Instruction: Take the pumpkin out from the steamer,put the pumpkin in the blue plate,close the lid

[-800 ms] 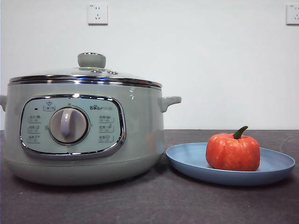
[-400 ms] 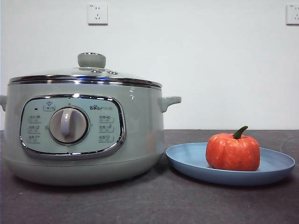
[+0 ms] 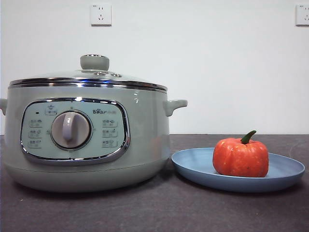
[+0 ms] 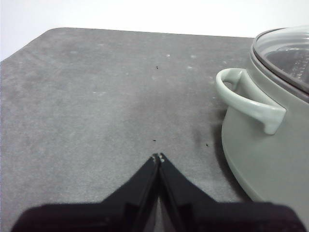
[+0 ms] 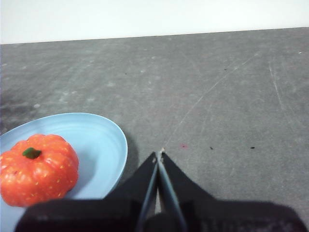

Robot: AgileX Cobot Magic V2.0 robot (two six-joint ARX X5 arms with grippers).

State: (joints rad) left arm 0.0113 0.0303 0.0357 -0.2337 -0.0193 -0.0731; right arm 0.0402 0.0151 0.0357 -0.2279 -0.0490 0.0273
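Observation:
The pumpkin (image 3: pixel 241 157) sits upright in the blue plate (image 3: pixel 193 166), to the right of the steamer (image 3: pixel 140 140). The lid (image 3: pixel 87 79) rests on the steamer with its knob (image 3: pixel 94 62) on top. My left gripper (image 4: pixel 158 157) is shut and empty above the bare table, beside the steamer's side handle (image 4: pixel 248 101). My right gripper (image 5: pixel 160 153) is shut and empty above the table, beside the blue plate (image 5: pixel 104 140) with the pumpkin (image 5: pixel 38 168) in it. Neither gripper shows in the front view.
The dark grey table (image 3: pixel 159 212) holds the steamer and plate. A white wall with two sockets (image 3: pixel 101 14) stands behind. The lid's glass (image 4: pixel 289 53) shows in the left wrist view.

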